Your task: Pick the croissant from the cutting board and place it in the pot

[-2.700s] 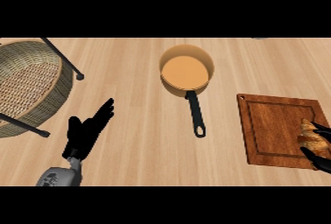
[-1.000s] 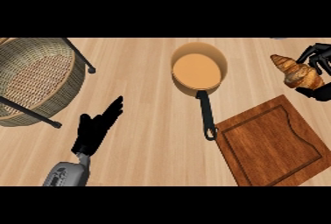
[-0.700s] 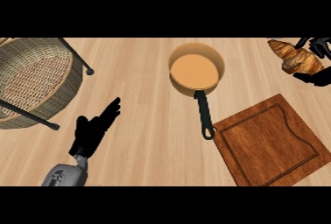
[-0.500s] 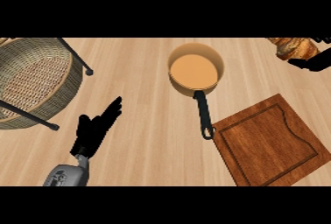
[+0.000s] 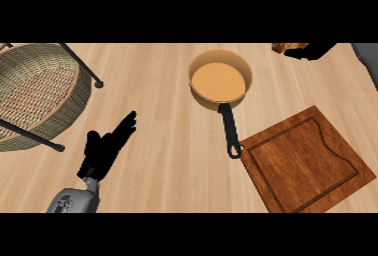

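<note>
Bright, even light; faint shadows.

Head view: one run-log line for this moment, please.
golden-brown croissant: in right hand, top edge | round orange pot: empty | left hand: open, resting

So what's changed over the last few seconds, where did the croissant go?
The right hand took the croissant off the cutting board, carried it up and away, and now holds it at the view's top edge, right of the pot and mostly out of view. The view shifted too. The board is bare. The left hand rests open as before; the pot holds nothing and the wicker basket is unchanged.
</note>
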{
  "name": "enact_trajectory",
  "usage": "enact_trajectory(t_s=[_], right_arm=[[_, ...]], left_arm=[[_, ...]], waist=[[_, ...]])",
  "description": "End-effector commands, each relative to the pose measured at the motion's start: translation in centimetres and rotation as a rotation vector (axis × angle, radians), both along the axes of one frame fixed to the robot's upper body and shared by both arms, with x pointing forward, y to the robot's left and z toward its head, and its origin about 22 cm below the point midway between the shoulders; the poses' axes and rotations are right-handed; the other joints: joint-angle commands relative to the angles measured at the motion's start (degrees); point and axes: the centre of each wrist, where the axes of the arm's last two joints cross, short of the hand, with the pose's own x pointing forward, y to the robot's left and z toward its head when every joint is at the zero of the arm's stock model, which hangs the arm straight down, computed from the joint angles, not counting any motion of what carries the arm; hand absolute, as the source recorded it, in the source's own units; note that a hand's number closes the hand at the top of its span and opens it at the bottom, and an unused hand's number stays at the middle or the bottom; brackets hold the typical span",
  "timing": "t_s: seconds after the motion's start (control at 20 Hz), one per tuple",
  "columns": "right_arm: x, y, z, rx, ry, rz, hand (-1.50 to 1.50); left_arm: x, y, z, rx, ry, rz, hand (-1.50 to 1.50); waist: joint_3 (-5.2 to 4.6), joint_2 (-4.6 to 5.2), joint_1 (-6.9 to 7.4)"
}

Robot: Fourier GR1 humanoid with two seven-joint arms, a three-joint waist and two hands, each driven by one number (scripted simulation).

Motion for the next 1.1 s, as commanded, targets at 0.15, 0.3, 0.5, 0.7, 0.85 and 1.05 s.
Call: enact_trajectory(t_s=[0.15, 0.3, 0.5, 0.7, 0.85, 1.05], right_arm=[[0.9, 7.7, -2.4, -0.165, -0.032, 0.065, 1.5], [0.9, 11.0, -0.6, -0.271, -0.096, 0.04, 1.5], [0.4, 14.1, -2.7, -0.487, -0.231, -0.015, 1.5], [0.7, 14.5, -4.6, -0.645, -0.157, -0.061, 1.5], [0.3, 17.6, -5.7, -0.791, 0.014, -0.06, 1.5], [0.2, 17.5, -8.1, -0.883, 0.143, -0.129, -1.5]], left_arm=[[-0.3, 0.2, -0.7, 0.011, -0.011, -0.002, 0.0], [-0.4, 1.6, -0.5, -0.002, -0.007, 0.006, 0.0], [-0.4, 1.2, -0.5, 0.001, -0.01, -0.008, 0.0], [-0.8, 0.0, 0.0, 0.002, -0.001, -0.009, 0.0], [-0.4, -0.6, -0.2, -0.006, -0.005, -0.02, 0.0], [-0.8, -0.6, -0.3, -0.013, 0.0, -0.011, 0.0]], waist=[[0.0, 0.32, 0.29], [-0.03, 0.04, 0.1], [-0.06, 0.15, 0.16], [-0.03, 0.55, 1.23], [-0.1, 0.32, 0.61], [-0.04, 0.45, 0.9]])
